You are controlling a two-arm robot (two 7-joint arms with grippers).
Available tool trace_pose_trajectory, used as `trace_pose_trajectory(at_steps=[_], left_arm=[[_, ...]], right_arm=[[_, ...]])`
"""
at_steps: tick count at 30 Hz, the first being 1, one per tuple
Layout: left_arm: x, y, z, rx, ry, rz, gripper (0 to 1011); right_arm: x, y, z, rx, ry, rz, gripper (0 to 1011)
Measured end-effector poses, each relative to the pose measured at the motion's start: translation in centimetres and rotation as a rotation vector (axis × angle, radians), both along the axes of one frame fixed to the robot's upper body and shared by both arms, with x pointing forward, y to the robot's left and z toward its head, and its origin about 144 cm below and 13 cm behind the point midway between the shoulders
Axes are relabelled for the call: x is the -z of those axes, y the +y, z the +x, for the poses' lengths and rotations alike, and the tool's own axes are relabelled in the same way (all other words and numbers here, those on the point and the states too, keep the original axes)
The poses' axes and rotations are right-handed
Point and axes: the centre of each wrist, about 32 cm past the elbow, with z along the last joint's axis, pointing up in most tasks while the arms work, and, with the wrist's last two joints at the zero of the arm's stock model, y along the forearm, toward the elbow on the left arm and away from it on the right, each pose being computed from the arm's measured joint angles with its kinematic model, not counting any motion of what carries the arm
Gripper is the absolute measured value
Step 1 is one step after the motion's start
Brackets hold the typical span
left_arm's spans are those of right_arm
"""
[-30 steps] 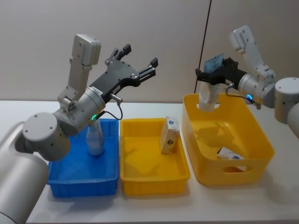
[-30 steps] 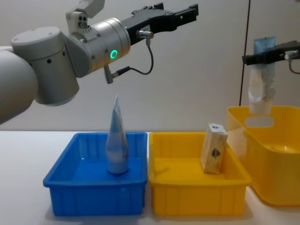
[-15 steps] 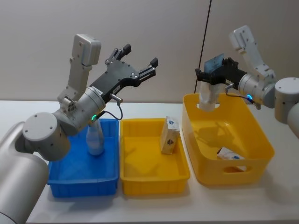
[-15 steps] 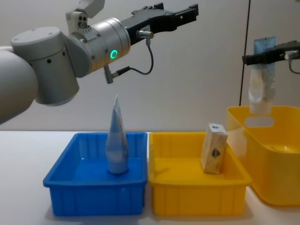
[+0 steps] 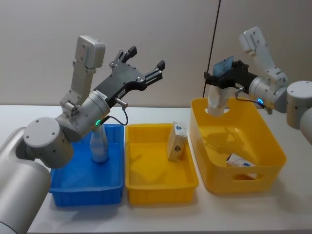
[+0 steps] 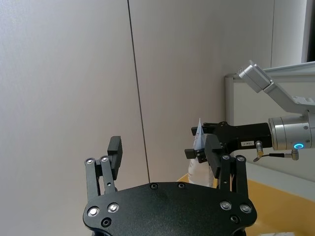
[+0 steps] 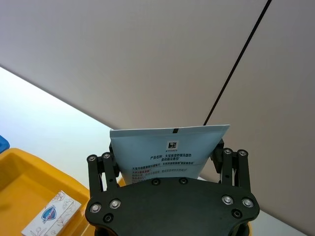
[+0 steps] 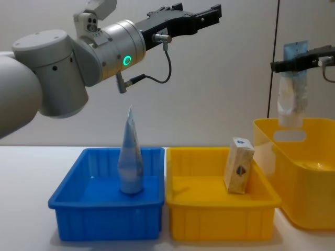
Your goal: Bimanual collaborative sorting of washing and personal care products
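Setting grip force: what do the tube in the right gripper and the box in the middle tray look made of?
Tube in the right gripper: likely soft plastic film, flat crimped end, matte. Box in the yellow tray: seemingly printed cardboard, sharp folded edges.

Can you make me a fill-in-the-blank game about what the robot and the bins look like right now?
1. The right gripper is spread wide around a pale blue ____, held above the big yellow basket.
2. The tube in the blue bin stands ____.
3. The left gripper is raised with its fingers ____.
4. The tan box leans in the ____ bin, between the blue bin and the big basket.

Missing words: tube; upright; open; yellow
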Motion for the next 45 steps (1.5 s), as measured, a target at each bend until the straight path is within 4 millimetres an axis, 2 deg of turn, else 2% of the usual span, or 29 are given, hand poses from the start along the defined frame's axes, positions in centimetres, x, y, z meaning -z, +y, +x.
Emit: trace_pose_trajectory(at_steps=[45], left_arm=[[0.00, 0.00, 0.00, 0.000, 0.000, 0.000, 1001]], right_arm=[[0.00, 0.00, 0.00, 0.000, 0.000, 0.000, 1002]])
